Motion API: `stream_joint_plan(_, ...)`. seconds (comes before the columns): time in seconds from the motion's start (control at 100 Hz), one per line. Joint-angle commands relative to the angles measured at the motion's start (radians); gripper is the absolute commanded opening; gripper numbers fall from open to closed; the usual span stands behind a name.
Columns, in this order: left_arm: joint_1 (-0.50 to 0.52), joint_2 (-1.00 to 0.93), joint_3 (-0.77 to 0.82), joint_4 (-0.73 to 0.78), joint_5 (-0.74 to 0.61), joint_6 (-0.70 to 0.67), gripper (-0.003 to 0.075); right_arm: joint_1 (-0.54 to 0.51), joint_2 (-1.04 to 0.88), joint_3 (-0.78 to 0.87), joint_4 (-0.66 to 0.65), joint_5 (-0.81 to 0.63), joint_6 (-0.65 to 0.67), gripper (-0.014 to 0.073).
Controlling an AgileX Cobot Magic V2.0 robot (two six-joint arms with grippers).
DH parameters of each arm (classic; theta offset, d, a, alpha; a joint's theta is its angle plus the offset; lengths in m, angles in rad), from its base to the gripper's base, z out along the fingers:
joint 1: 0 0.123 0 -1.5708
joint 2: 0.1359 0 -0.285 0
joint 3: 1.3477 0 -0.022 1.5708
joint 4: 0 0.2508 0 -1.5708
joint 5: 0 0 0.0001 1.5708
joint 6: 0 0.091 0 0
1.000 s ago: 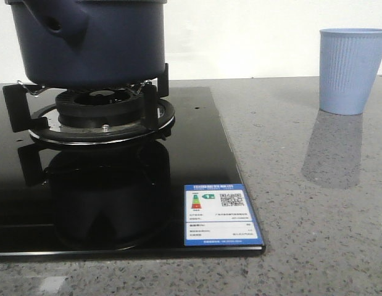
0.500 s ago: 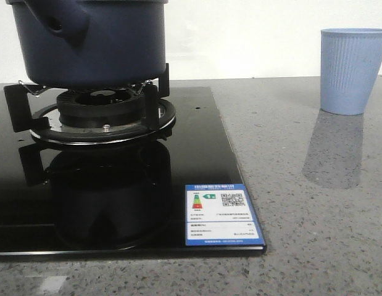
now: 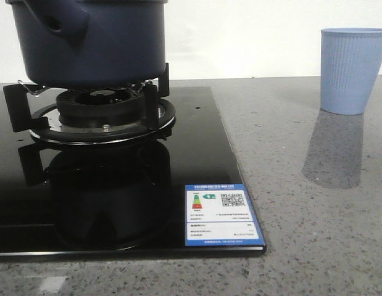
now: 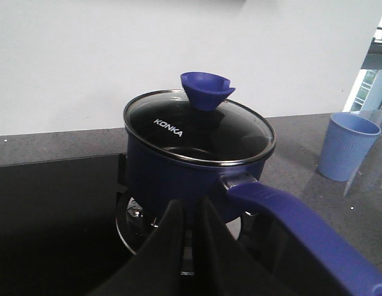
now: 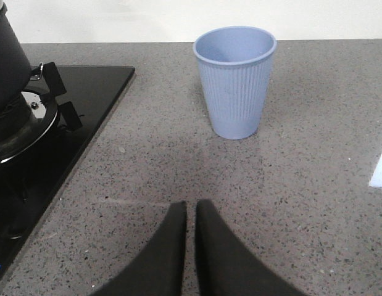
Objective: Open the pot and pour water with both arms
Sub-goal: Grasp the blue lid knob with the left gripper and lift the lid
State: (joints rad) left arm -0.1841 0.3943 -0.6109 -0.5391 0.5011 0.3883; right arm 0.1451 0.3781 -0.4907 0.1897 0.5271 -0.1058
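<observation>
The pot (image 4: 197, 166) sits on the burner (image 3: 101, 114) with its glass lid (image 4: 200, 132) on, so I can't tell what's inside. The cup (image 5: 235, 80) stands on the counter (image 5: 289, 185) well off to the right, looking empty. Both the left gripper (image 4: 192, 246) and right gripper (image 5: 191, 246) are pinched closed on nothing.

The word "KONKA" (image 4: 168, 127) is printed in white capitals on the glass lid (image 4: 200, 129) of the pot (image 4: 178, 179). On the black glass hob (image 3: 104, 203), at its near right corner, is a blue-bordered sticker (image 3: 222, 214) with a coloured energy-rating arrow chart, a QR code (image 3: 231, 199) and rows of small print too fine to read
</observation>
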Motion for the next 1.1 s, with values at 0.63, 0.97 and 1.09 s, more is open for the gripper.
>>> stream_joint_plan(0.63, -0.150, 0.330, -0.096, -0.486, -0.209, 0.469, 0.0482, 0.002, 0.017, -0.036, 0.040, -0.110, -0.017, 0.0540)
stream_joint_plan(0.97, -0.150, 0.580, -0.280, -0.496, -0.172, 0.550, 0.0508, 0.002, 0.017, -0.036, 0.040, -0.110, -0.017, 0.0540)
stream_joint_plan(1.09, -0.150, 0.668, -0.340, -0.496, -0.170, 0.552, 0.0569, 0.002, 0.017, -0.036, 0.040, -0.110, -0.017, 0.0540)
